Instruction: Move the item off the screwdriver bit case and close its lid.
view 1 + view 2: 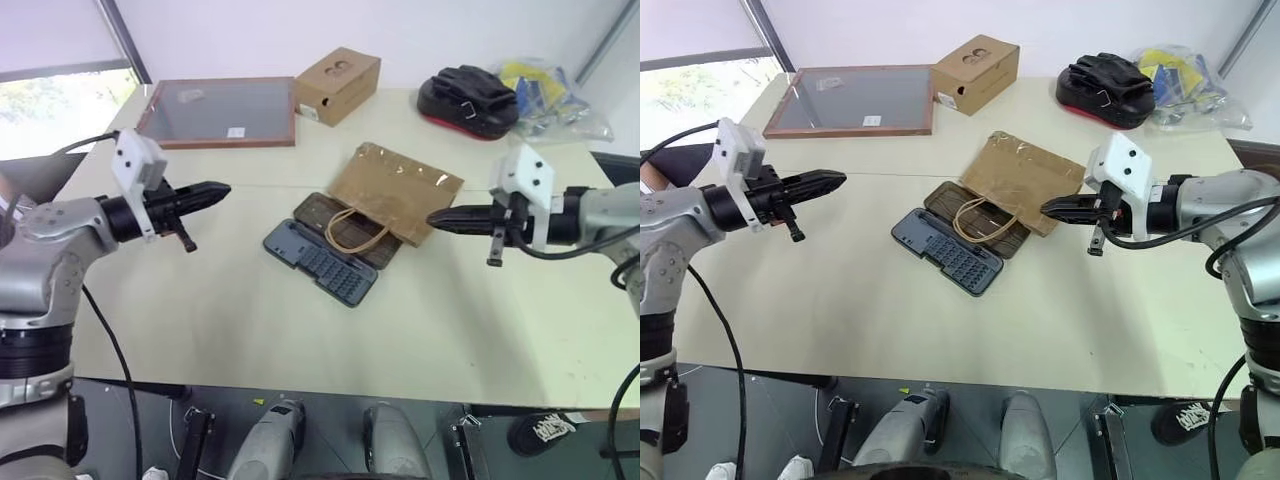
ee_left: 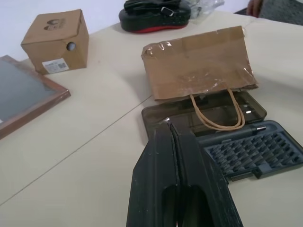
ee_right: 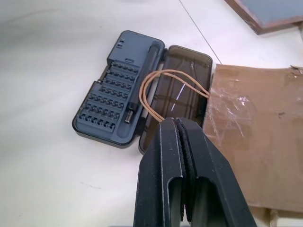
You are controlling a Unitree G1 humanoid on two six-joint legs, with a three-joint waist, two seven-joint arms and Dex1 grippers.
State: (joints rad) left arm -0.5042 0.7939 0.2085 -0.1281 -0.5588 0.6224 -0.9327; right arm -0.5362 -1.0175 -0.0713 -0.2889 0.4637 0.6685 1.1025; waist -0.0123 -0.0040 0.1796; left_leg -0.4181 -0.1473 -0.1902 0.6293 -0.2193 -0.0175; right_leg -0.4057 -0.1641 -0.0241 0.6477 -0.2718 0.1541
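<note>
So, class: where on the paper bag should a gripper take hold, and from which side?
Probably the twine handles: they loop loosely over the open lid, while the bag itself lies flat, offering little edge. The shut right gripper, nearest, could open and come in from the bag's right, then drag it clear of the lid.

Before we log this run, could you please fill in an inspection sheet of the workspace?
Surface: cream table, seam across it.
Job's things: case open; lid flat; bag on lid's far edge, handles over it.
Clutter: framed board, cardboard box, black pouch, plastic bags.
Grippers: left tool, right tool shut, empty, above table.
Cables: black, along both arms.
Surroundings: wall, window.
</note>
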